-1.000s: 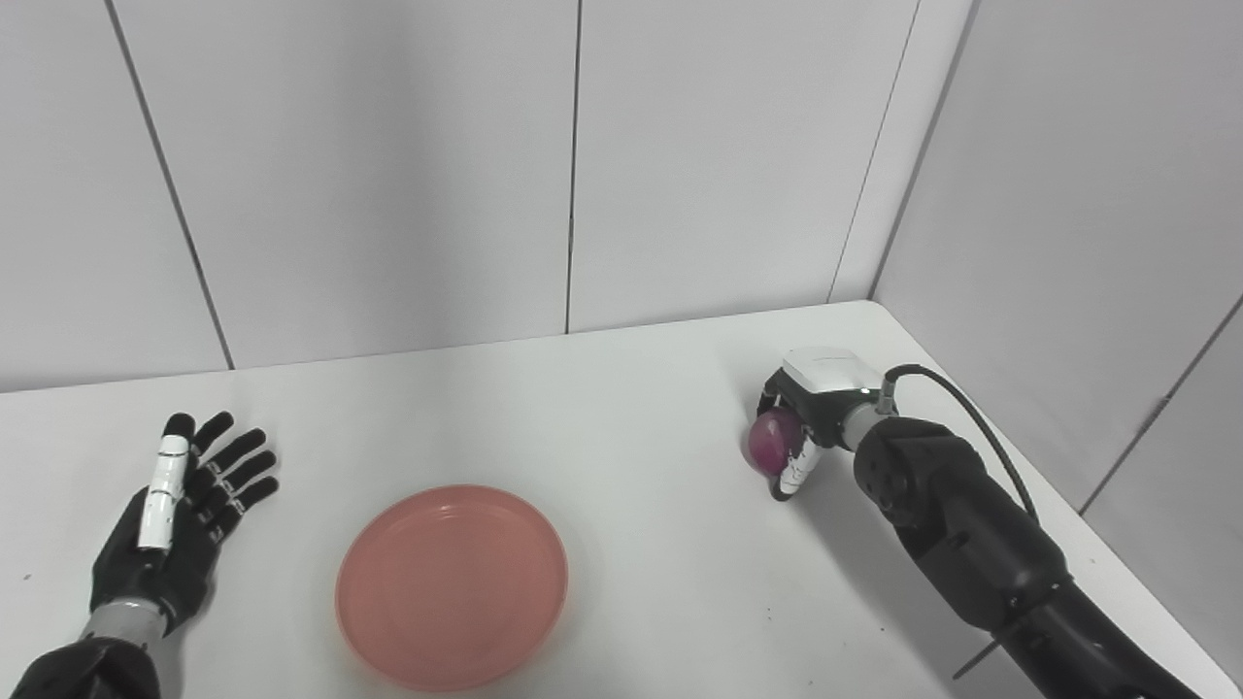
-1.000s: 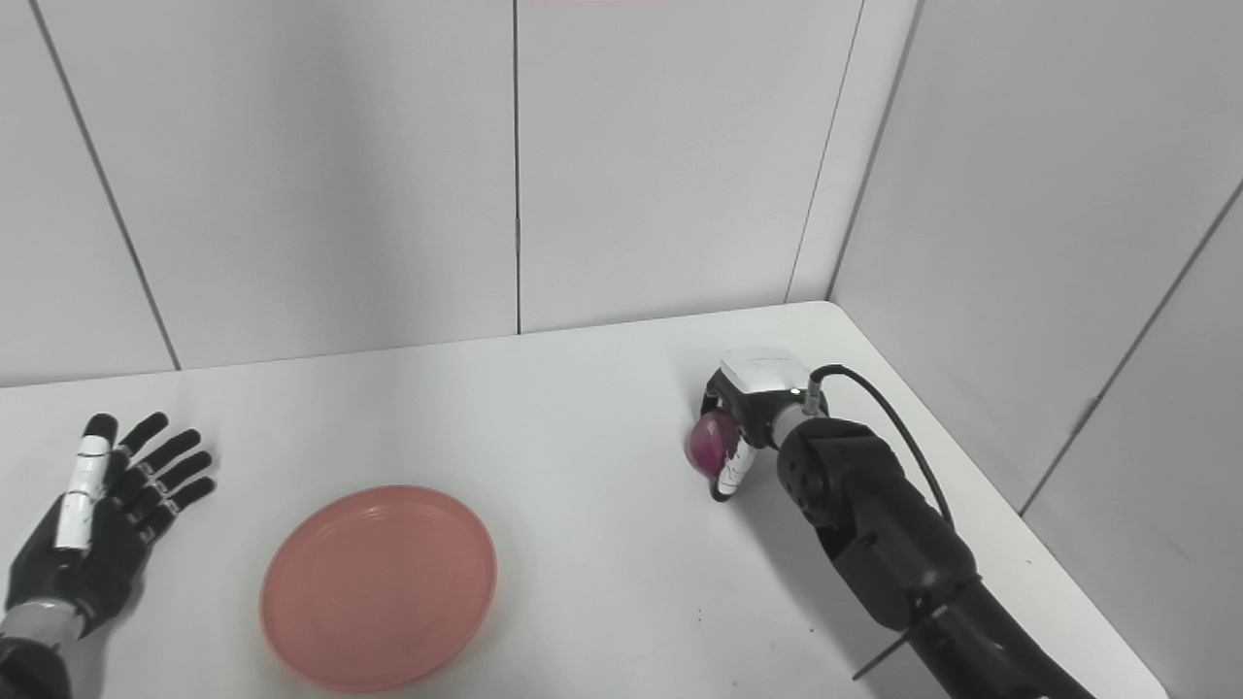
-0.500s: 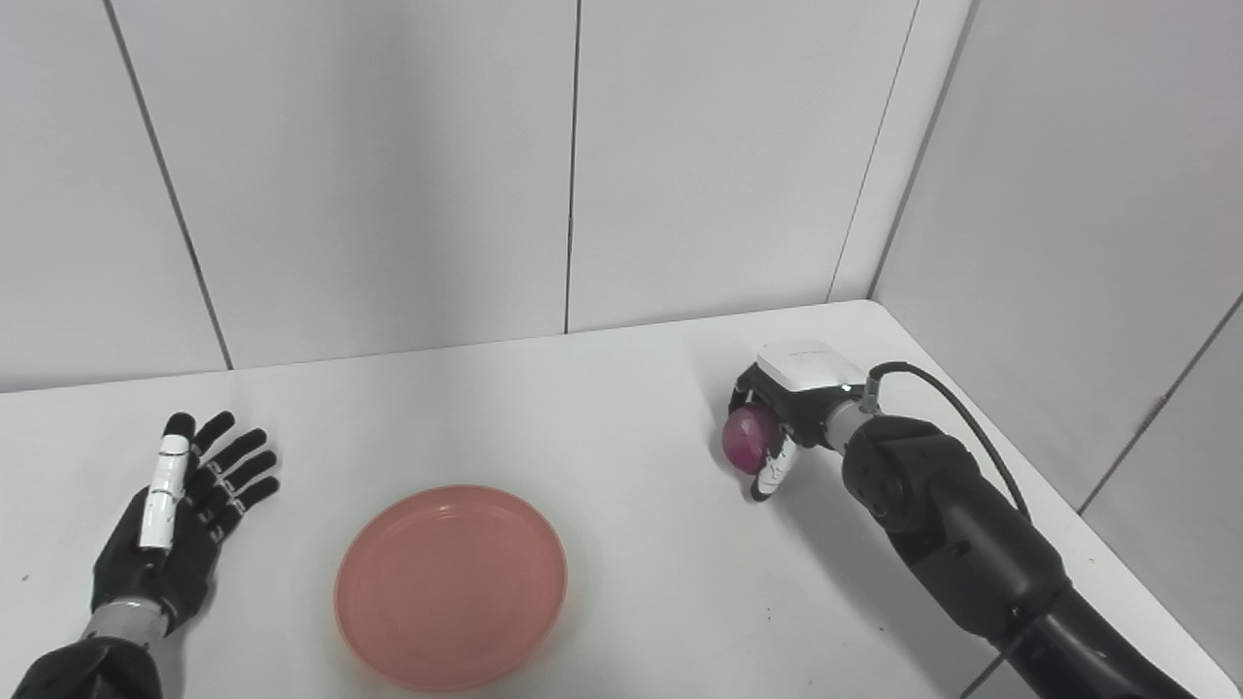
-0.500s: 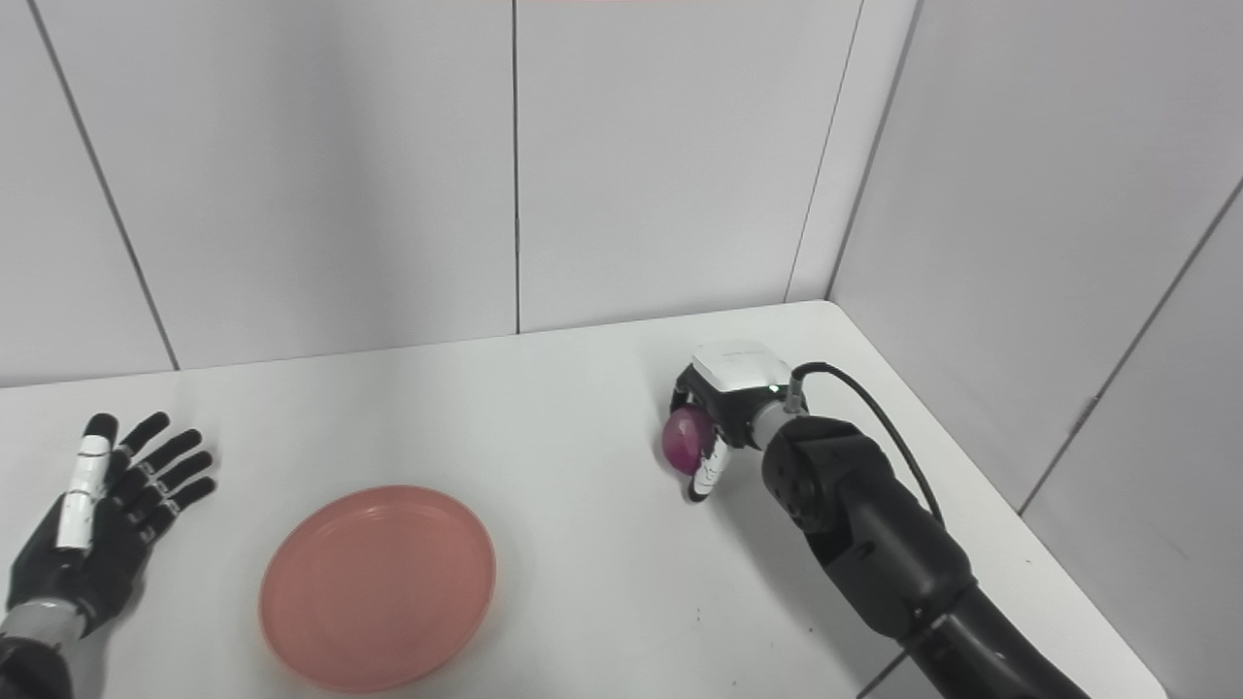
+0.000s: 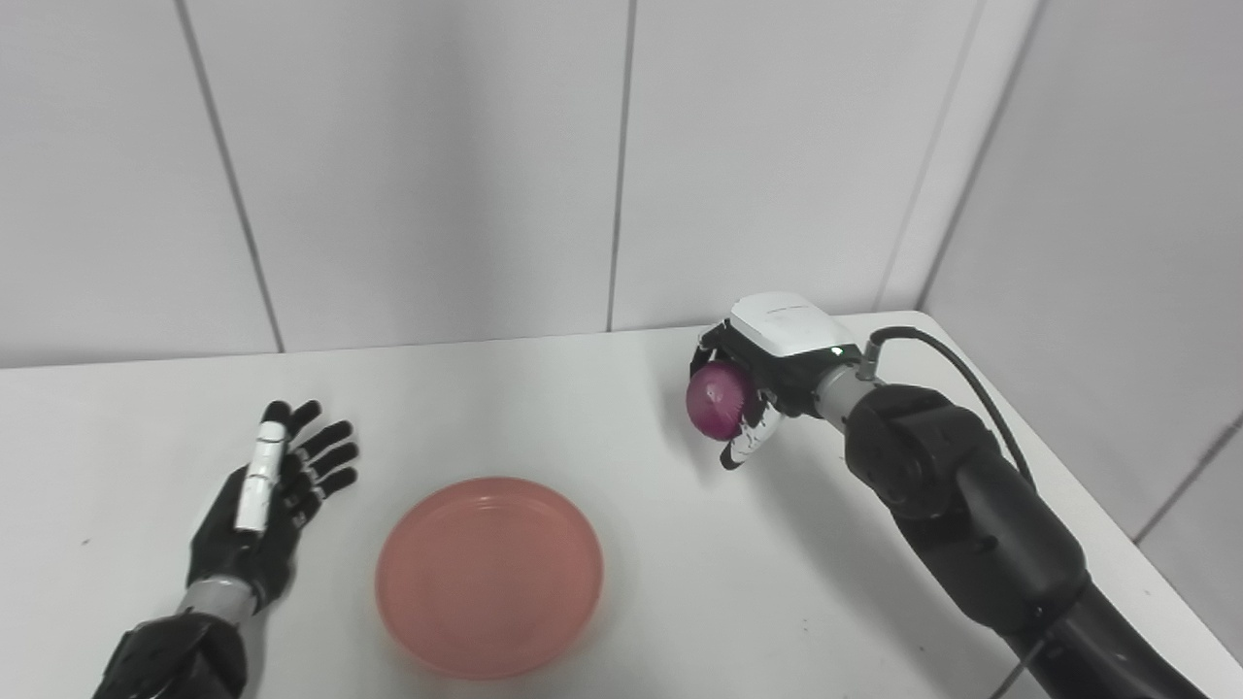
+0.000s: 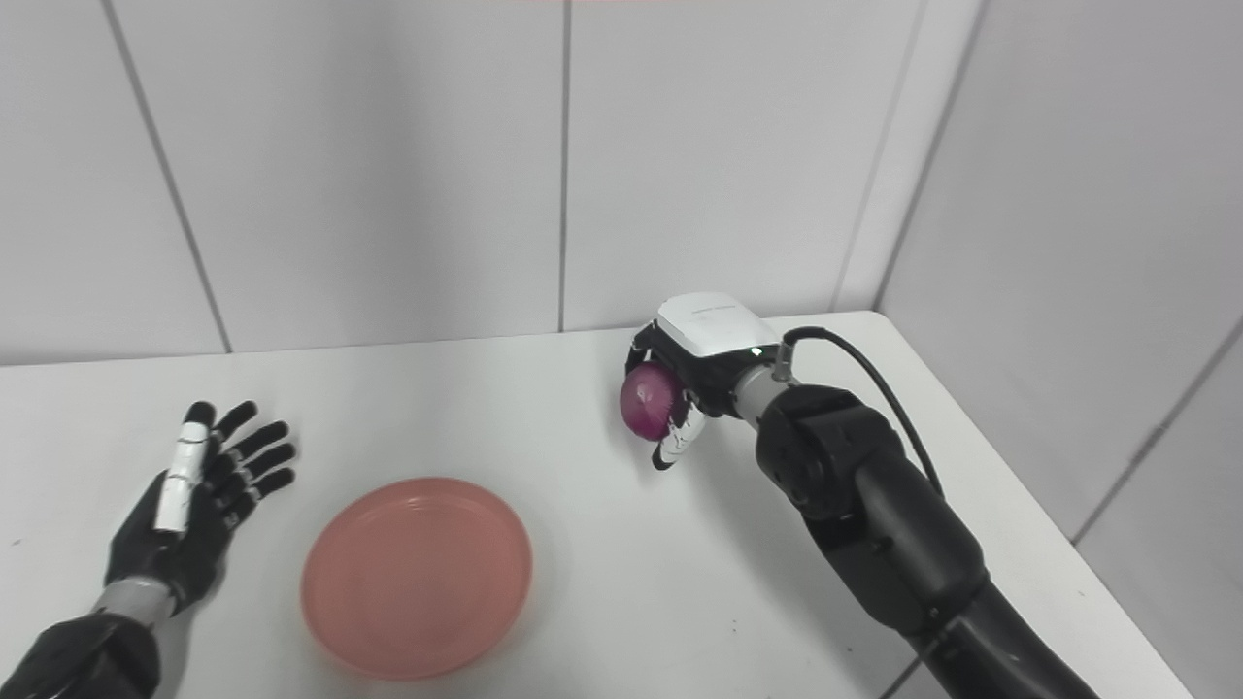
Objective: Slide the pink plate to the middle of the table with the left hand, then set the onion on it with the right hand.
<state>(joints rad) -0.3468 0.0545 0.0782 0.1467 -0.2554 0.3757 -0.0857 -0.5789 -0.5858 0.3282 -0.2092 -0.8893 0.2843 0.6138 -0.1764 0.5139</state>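
Now your onion (image 5: 717, 400) sits right of centre in the frame, clasped in the right hand (image 5: 757, 388), whose fingers curl round it, with a white-tipped one hooked beneath. It hangs clear of the table (image 5: 544, 388), its shadow falling on the white top just below. Against the frame of a second ago, you have brought it higher and further toward the left; it was then low, close by the table's right side. Mind that the whole picture has also shifted a little, so part of that change is the camera's.

Your plate (image 5: 489, 575) lies flat at lower centre, well apart from the onion and down-left of it. It lies as it did on the table, nothing on it.

Your left hand (image 5: 262, 515) rests at lower left, just beside the plate but not touching it, palm up with fingers spread and holding nothing, posed as it was a second ago.

Behind the table stand grey wall panels (image 5: 418, 165).
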